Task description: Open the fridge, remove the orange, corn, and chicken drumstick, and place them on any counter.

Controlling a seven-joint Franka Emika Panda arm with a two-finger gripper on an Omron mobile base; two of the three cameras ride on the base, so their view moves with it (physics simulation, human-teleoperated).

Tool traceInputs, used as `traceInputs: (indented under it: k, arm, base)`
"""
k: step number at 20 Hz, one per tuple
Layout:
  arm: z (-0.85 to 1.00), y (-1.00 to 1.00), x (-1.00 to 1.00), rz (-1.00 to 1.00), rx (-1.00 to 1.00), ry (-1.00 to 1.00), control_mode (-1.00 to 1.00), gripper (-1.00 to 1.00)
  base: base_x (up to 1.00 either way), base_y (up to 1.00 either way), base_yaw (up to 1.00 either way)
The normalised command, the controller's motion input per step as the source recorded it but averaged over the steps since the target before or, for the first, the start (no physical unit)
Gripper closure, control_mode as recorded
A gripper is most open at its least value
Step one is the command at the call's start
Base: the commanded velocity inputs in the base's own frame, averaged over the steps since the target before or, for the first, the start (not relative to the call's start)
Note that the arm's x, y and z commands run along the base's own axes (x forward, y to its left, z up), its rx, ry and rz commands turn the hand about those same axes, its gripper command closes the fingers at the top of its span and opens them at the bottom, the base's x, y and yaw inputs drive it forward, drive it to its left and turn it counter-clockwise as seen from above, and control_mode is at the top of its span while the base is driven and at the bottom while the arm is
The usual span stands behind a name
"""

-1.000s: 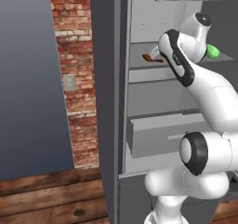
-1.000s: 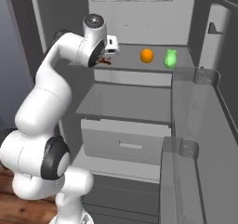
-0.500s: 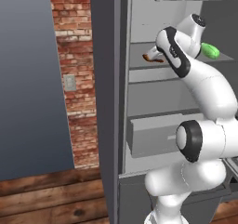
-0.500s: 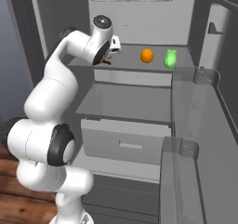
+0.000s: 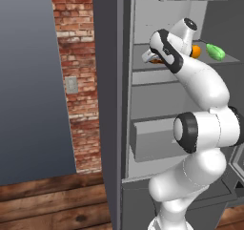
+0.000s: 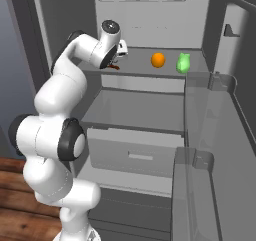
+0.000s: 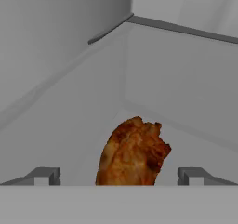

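Inside the open fridge [image 6: 65, 15], the gripper [image 7: 118, 176] reaches over the top shelf's left end, jaws spread wide and empty, the chicken drumstick [image 7: 134, 153] between its fingertips. The orange [image 6: 158, 60] and corn [image 6: 183, 63] lie further right.

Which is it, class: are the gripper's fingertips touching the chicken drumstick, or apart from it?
Apart. In the hand view both fingertips stand wide of the chicken drumstick, with bare shelf showing on either side.
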Motion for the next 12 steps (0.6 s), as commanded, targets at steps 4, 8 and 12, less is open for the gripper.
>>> traceInputs:
  k: [4,8,12]
  arm:
    - [-0.01,0.00,0.65,0.00,0.00,0.07,-1.00,-1.00]
    - [-0.19,0.00,0.24,0.00,-0.02,0.12,-1.00,-1.00]
    - [-0.40,0.00,-0.03,0.00,-0.05,0.05,-1.00,-1.00]
  base:
    - [0.00,0.00,0.00]
    - [0.00,0.00,0.00]
    - [0.00,0.00,0.00]
